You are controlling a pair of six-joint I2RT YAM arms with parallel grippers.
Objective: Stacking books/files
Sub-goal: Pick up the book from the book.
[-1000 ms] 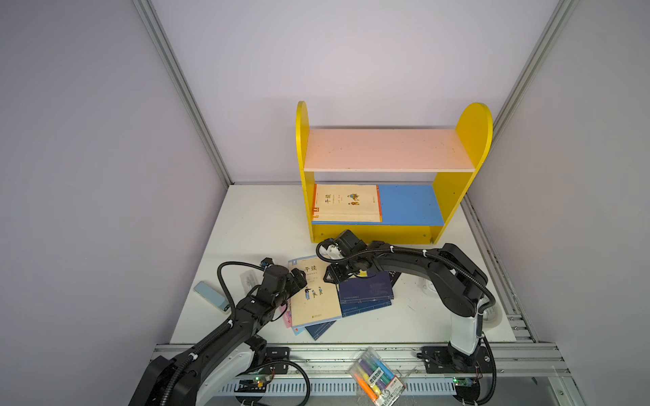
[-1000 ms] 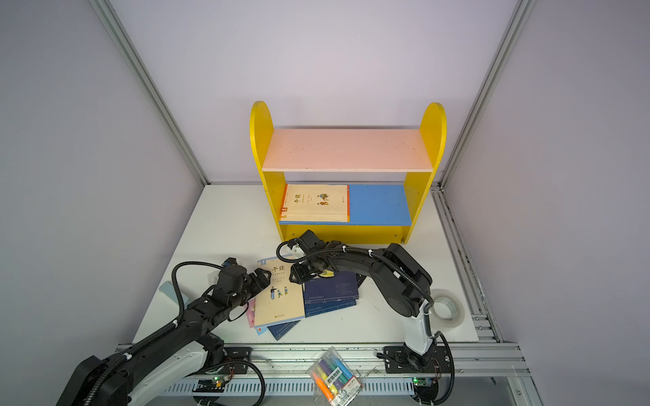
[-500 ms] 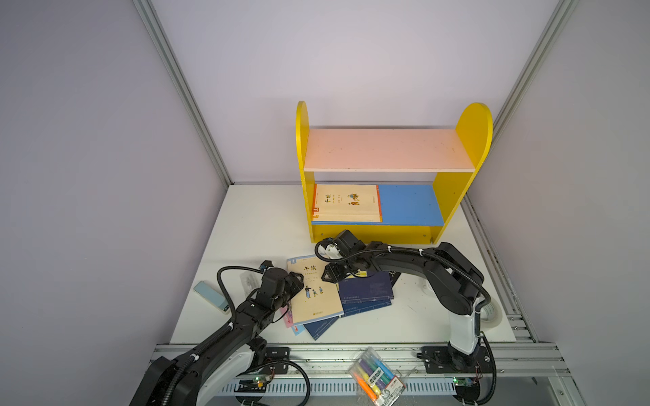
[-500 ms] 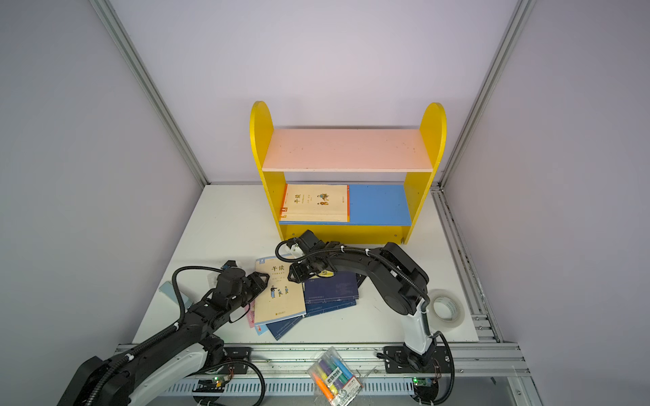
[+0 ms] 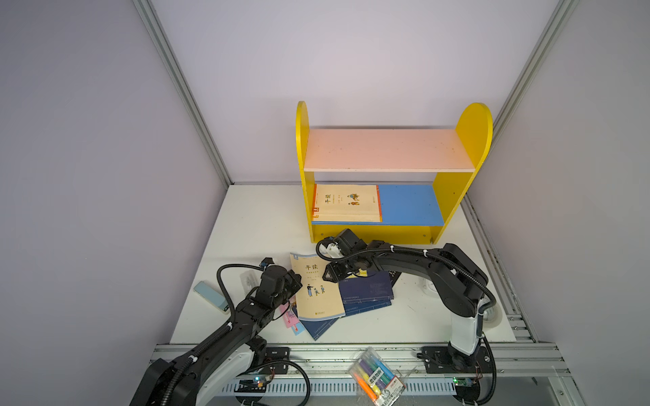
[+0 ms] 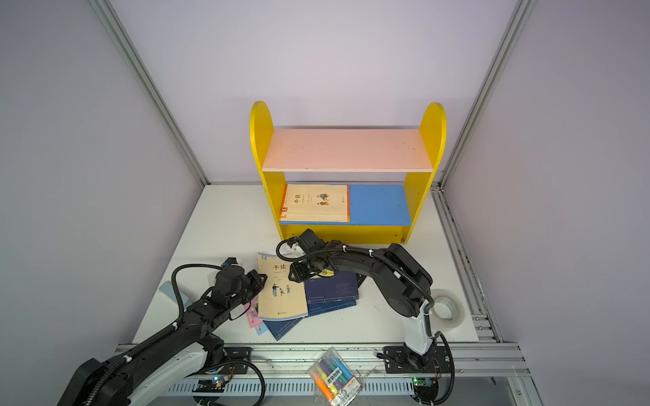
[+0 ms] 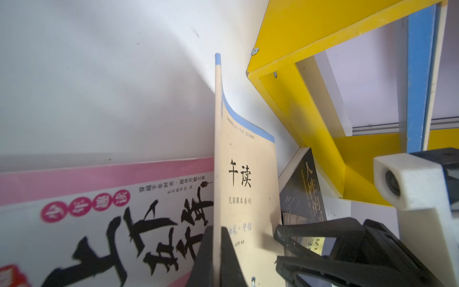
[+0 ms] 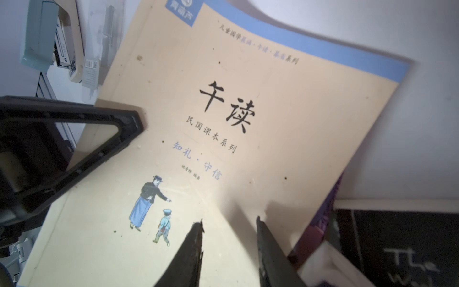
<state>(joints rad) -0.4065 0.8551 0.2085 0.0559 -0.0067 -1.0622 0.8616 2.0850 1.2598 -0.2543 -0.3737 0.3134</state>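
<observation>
Task barely begun: one cream book (image 5: 346, 204) lies on the shelf's blue board (image 5: 408, 205) — the other books (image 5: 365, 291) sit heaped on the table (image 5: 253, 218), the left gripper (image 7: 217, 261) pinching the top cream book (image 5: 316, 288) by its edge, the right gripper (image 8: 228, 231) poised over it, jaws parted.

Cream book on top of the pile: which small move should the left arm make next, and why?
Probably lift the pinched edge a little. The left gripper is shut on the side edge of the cream book, which lies on the pink book; the right gripper hangs open over its cover. Raising that edge would likely separate the two.
</observation>
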